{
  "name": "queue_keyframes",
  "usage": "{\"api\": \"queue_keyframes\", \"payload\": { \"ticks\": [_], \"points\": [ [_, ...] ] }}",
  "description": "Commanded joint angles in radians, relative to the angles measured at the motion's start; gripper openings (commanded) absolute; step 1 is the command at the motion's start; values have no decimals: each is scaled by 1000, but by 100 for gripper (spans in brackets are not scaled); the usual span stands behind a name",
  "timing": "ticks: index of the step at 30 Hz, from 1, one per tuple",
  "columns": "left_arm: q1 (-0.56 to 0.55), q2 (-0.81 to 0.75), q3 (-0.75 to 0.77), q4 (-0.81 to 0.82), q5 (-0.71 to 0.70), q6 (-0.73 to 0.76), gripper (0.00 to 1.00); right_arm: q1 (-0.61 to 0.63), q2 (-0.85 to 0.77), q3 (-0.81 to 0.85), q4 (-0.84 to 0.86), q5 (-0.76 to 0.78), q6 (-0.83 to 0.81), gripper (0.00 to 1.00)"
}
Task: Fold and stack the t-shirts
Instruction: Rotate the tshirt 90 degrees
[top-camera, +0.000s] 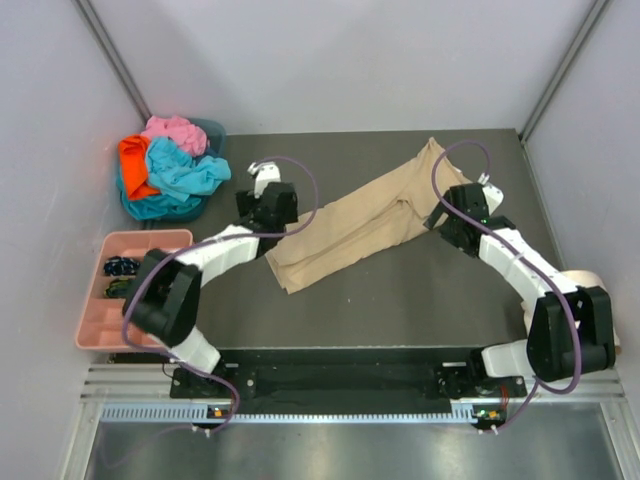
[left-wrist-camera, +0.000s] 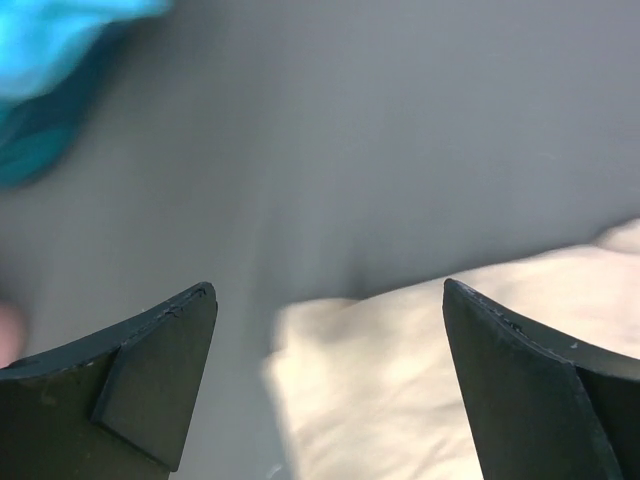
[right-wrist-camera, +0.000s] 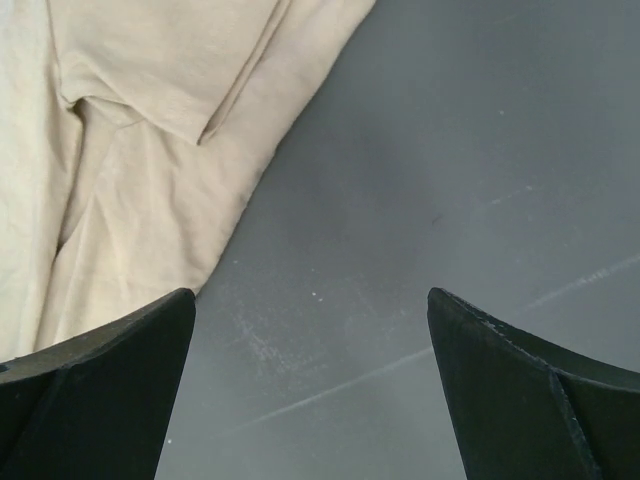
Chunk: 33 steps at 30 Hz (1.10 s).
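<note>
Left pincer gapes empty over the lower-left end of the tan pair of trousers; right pincer, equally wide and empty, sits just beside its upper-right part; it lies diagonally mid-worktop.

– how do my arms sit right now?
– your left arm climbs from its base at the lower left of the top view. its elbow juts toward the left edge, and its white forearm reaches up and right to the centre-left. your right arm mirrors it, with the elbow at the right edge and the forearm slanting up and left.
– and the grippers?
– your left gripper is spread wide, its two dark fingers in the bottom corners of its wrist view. your right gripper is spread just as wide, tips pointing up the frame. both wrists pitch downward.
</note>
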<state>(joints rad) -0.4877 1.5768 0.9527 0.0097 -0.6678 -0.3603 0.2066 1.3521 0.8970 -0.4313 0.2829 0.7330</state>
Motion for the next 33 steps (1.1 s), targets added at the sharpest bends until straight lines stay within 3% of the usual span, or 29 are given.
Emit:
{"api": "queue_keyframes", "payload": {
  "ticks": [1, 7, 11, 15, 24, 28, 33],
  "points": [
    [1, 187, 246, 193, 355, 188, 99, 4, -54, 49, -38, 76, -4, 99],
    [3, 546, 694, 139, 776, 334, 99, 4, -128, 10, -55, 121, 2, 99],
    [3, 782, 1037, 93, 1008, 316, 96, 2, -162, -30, -54, 87, 17, 99],
    [1, 1001, 1237, 114, 1178, 233, 93, 4, -203, -66, -66, 90, 31, 99],
    [1, 1173, 1344, 380, 1245, -4, 95, 4, -261, -81, -87, 76, 23, 99],
    [4, 1166, 1345, 302, 1245, 20, 95, 4, -260, -86, -75, 73, 23, 99],
    [63, 1008, 1149, 245, 1117, 103, 96, 4, -209, -63, -57, 61, 25, 99]
  ]
}}
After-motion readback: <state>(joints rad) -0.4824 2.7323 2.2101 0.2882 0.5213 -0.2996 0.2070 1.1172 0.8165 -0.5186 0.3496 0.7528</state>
